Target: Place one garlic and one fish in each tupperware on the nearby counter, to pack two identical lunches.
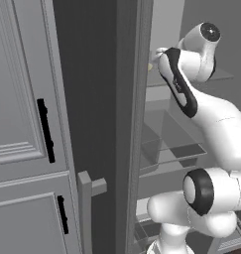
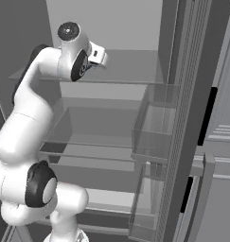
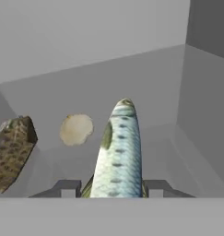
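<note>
In the hand view a silver-green fish [image 3: 118,152] lies lengthwise between my fingertips, head pointing away. My gripper [image 3: 112,189] is shut on the fish, one finger pressed against each flank. Behind it on the grey fridge shelf [image 3: 145,92] rests a pale beige garlic [image 3: 76,129]. A second, brownish fish [image 3: 12,152] lies at the left edge. From the base views my arm [image 2: 36,94] reaches up into the open fridge at the upper shelf. The tupperware and the counter are out of view.
The fridge's side wall [image 3: 205,115] stands close on the right of the held fish. Glass shelves [image 2: 97,127] and clear door bins [image 2: 152,137] sit below the arm. The dark fridge door edge [image 1: 127,124] and grey cabinet doors [image 1: 23,124] stand to the left.
</note>
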Controlling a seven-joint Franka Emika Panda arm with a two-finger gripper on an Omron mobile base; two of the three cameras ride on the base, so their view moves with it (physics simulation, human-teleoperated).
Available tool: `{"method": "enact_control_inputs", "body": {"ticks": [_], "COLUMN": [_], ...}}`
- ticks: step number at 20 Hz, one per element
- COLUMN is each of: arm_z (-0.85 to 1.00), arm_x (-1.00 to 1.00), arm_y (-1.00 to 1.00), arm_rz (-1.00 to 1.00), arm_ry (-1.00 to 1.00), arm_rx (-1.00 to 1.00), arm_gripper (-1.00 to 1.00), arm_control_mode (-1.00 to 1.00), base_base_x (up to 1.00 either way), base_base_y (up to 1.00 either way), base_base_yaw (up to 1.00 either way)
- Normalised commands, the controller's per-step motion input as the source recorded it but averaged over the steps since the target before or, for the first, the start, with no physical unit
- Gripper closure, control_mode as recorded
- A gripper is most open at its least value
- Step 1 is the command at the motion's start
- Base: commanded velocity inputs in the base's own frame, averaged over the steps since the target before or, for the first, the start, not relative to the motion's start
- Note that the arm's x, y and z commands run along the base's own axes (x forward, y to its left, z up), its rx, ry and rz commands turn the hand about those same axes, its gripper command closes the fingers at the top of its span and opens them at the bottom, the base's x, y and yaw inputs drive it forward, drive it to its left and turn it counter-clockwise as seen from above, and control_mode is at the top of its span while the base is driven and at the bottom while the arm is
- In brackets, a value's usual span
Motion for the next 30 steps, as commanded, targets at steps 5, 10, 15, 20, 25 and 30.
{"method": "enact_control_inputs", "body": {"ticks": [5, 10, 15, 20, 25, 30], "arm_z": [0.44, 0.50, 0.05, -0.66, -1.00, -0.20], "arm_x": [-1.00, -1.00, -1.00, -1.00, -0.74, -0.10], "arm_y": [0.00, -0.01, -0.09, -0.10, 0.00, 0.00], "arm_rz": [0.05, 0.00, 0.00, 0.00, 0.04, 0.01], "arm_ry": [-0.55, -0.15, 0.01, 0.20, 0.36, 0.04], "arm_rx": [0.02, 0.02, 0.00, -0.14, -0.22, -0.03], "arm_gripper": [1.00, 1.00, 1.00, 1.00, 1.00, 1.00], "arm_control_mode": [-1.00, -1.00, -1.00, -1.00, -1.00, 1.00], "base_base_x": [0.00, 0.00, 0.00, 0.00, 0.00, -0.78], "base_base_y": [0.00, 0.00, 0.00, 0.00, 0.00, 0.00], "base_base_yaw": [0.00, 0.00, 0.00, 0.00, 0.00, 0.02]}}
